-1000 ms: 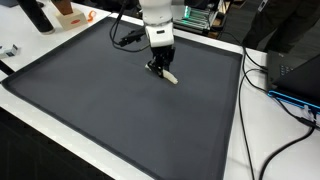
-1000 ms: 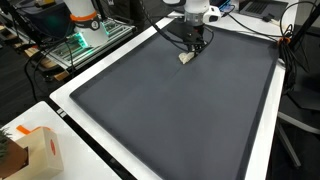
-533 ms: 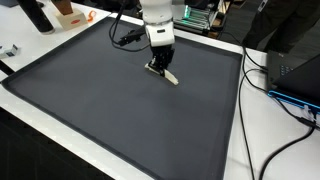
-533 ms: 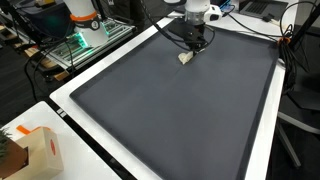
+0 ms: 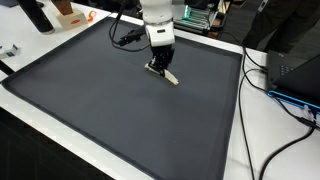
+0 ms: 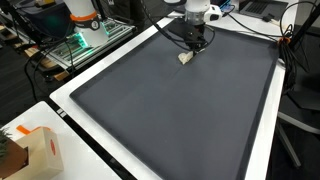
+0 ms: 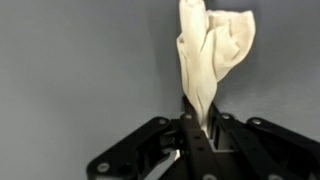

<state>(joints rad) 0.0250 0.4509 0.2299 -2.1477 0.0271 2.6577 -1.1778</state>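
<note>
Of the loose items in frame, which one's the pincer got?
The crumpled cream cloth, pinched by the shut pincer over the dark mat. The cardboard box sits off the mat, far from the pincer, untouched.

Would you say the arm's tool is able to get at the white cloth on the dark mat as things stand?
Yes, it seems so: the tool is shut on the white cloth on the dark mat, with nothing between them.
</note>
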